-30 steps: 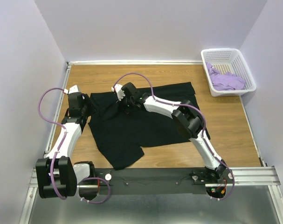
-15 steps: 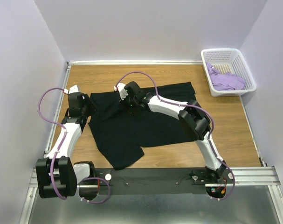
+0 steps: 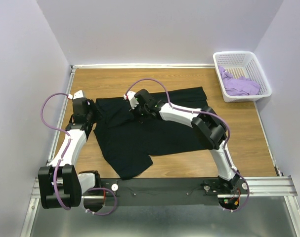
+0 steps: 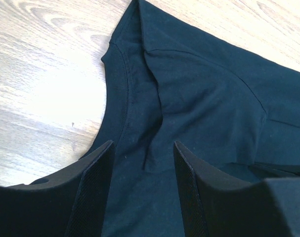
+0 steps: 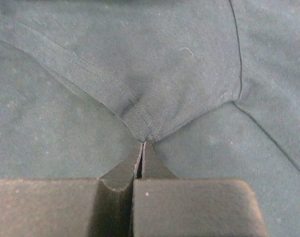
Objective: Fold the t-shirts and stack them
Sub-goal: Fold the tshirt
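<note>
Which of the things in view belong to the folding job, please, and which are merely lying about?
Job: black t-shirt, pinched by the right gripper; lavender t-shirt, heaped in the white basket.
Lying about: white basket; wooden table.

— How is your left arm set?
— Elbow folded near its base, forearm reaching forward along the left side. My left end effector points down, fingers spread apart.
— And the right?
— Stretched far forward and leftward across the middle. My right end effector is pinched tight, with a hem of the black t-shirt between its tips.
</note>
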Robot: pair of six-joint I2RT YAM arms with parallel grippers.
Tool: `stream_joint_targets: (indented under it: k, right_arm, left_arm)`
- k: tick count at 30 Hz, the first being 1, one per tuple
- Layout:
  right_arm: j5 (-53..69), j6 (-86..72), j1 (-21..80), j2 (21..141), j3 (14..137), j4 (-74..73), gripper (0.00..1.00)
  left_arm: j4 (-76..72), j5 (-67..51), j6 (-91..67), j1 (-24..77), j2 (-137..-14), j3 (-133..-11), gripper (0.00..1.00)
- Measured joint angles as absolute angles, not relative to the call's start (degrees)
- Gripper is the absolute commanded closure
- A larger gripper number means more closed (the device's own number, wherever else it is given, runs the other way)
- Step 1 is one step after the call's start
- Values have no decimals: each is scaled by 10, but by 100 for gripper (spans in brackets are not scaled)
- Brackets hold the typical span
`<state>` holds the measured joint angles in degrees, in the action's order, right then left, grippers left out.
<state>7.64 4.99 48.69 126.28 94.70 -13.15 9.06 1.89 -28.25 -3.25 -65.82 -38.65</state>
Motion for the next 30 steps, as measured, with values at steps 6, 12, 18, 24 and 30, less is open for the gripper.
stream_joint_targets:
  k: [6,12,18,24,30]
  right_arm:
    - [68,50,486,1249,930,-131,99]
    - [67,50,485,1245,930,-131,75]
    - [67,45,484,1245,925,-132,44]
    - [63,25,453,1214,896,-134,43]
    - [71,-12,359,1146,857,-129,43]
  left_arm:
    - [91,19,-282,-32,-660,-387,41]
    - [91,19,-282,-32,-665,-387,41]
    - [90,19,-283,-32,-674,-387,41]
    - [91,4,-288,-32,-715,-390,46]
    - [91,-24,-302,-17,-751,-401,46]
